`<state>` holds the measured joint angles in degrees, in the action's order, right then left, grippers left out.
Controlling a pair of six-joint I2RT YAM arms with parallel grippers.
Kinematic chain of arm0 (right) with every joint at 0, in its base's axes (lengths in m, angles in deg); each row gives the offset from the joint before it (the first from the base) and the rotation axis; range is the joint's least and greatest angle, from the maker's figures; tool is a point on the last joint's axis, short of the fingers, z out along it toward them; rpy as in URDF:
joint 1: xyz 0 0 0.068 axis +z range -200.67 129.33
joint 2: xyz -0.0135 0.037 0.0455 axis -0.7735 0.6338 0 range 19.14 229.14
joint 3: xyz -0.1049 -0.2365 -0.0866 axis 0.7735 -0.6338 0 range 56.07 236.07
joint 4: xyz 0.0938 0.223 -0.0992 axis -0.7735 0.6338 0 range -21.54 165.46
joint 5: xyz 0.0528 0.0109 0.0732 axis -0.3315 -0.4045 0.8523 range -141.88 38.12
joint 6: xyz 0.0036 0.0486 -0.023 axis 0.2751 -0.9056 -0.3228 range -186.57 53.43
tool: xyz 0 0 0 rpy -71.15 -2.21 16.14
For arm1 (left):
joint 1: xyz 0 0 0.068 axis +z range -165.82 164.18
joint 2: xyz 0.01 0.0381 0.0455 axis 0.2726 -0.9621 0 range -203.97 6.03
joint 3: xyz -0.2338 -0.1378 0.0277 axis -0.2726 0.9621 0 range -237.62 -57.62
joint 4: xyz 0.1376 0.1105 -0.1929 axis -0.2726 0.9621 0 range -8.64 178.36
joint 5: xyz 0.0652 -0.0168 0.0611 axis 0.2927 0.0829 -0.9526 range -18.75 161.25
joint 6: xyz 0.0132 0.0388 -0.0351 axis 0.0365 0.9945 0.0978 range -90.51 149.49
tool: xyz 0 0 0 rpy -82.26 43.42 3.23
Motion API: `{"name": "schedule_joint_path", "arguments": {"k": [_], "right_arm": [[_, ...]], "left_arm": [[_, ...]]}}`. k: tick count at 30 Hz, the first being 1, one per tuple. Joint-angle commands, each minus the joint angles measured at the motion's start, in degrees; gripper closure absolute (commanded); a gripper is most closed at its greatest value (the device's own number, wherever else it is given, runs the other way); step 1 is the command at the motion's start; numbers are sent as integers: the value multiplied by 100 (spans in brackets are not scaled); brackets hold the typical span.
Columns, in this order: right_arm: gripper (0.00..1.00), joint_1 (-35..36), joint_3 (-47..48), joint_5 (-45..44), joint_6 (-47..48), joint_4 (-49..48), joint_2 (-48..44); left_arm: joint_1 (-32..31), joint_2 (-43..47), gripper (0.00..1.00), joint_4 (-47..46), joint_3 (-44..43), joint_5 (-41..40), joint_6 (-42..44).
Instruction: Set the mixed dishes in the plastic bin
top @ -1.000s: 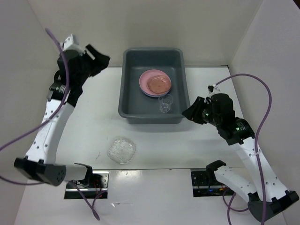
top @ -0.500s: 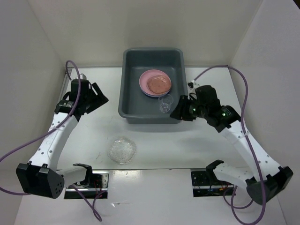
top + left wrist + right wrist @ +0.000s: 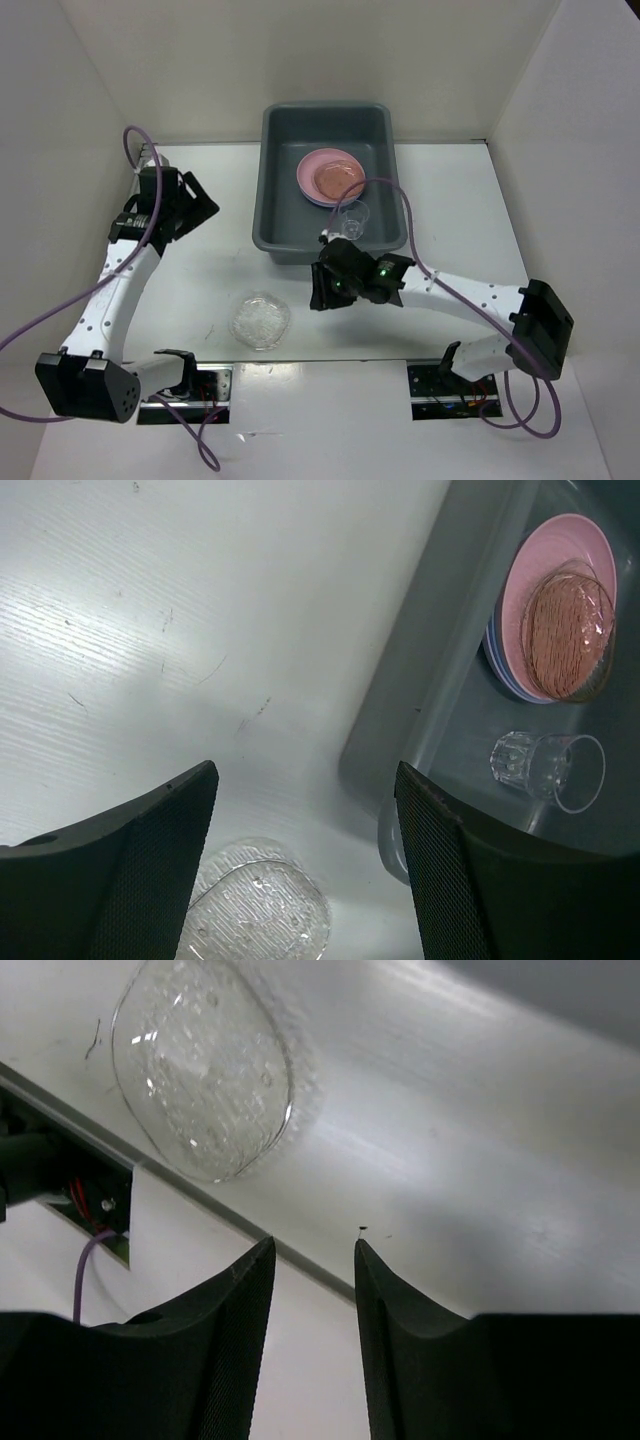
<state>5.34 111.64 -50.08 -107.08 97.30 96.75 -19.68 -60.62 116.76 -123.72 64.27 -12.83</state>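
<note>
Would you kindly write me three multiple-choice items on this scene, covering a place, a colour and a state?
1. Where is the clear textured dish? A on the table, outside the bin; B inside the bin; C held aloft.
2. What colour is the top plate in the bin? A green; B pink; C yellow.
3. How is the left gripper? A shut, empty; B shut on something; C open, empty.
Answers: A, it lies on the table before the bin; B, its pink rim shows; C, its jaws stand apart with nothing between.
</note>
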Motion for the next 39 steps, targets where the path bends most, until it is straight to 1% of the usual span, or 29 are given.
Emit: {"name": "schedule_joint_path", "arguments": {"k": [1, 3, 4, 5, 8, 9, 11, 14, 17, 21, 23, 26, 30, 31, 32, 34, 35, 38, 39], "right_arm": [[56, 629, -38, -662, -685, -432, 61], [56, 1015, -99, -664, -974, -589, 465], [56, 1130, -151, -603, -1081, -842, 605], [53, 1236, -152, -602, -1195, -984, 877], [53, 1369, -222, -838, -1582, -1414, 1239], [50, 1369, -327, -900, -1678, -1547, 1414], [50, 1369, -529, -979, -2012, -1985, 1477], [50, 1369, -784, -1147, -2469, -2320, 1547], [50, 1369, -978, -1348, -2812, -2734, 1424], [50, 1369, -1057, -1402, -3015, -3182, 1634], [50, 1369, -988, -1201, -3068, -3420, 1906], [50, 1369, -882, -1147, -3129, -3578, 2240], [50, 1369, -601, -1147, -3069, -3509, 2601], [55, 1369, -548, -1147, -3068, -3508, 2654], [63, 1369, -478, -1147, -3068, -3369, 2655], [85, 1369, -416, -1225, -3016, -3219, 2707], [99, 1369, -416, -1226, -3015, -3096, 2638], [100, 1369, -416, -1367, -3015, -2587, 2190], [100, 1369, -416, -1419, -3015, -2246, 2015]], "left_arm": [[25, -119, 21, -86, -87, -58, 23], [25, -172, 21, -138, -87, -110, 75], [25, -173, 21, -138, -87, -110, 75], [25, -173, 21, -138, -87, -110, 128], [25, -173, 20, -138, -87, -233, 180], [25, -173, 20, -138, -87, -286, 181], [78, -173, 20, -138, -34, -286, 242], [78, -173, 20, -138, 19, -225, 295], [78, -173, 20, -191, 159, -172, 357], [78, -120, 20, -191, 212, -172, 479], [78, -120, 20, -191, 265, -172, 480], [78, -120, 20, -191, 265, -172, 480], [25, -120, 20, -191, 265, -172, 532], [25, -120, 20, -191, 265, -172, 532], [25, -120, 20, -191, 265, -172, 532], [25, -120, 20, -191, 265, -233, 532], [25, -120, 20, -191, 265, -286, 532], [25, -68, 20, -191, 265, -338, 532], [25, -67, 20, -191, 265, -339, 532]]}}
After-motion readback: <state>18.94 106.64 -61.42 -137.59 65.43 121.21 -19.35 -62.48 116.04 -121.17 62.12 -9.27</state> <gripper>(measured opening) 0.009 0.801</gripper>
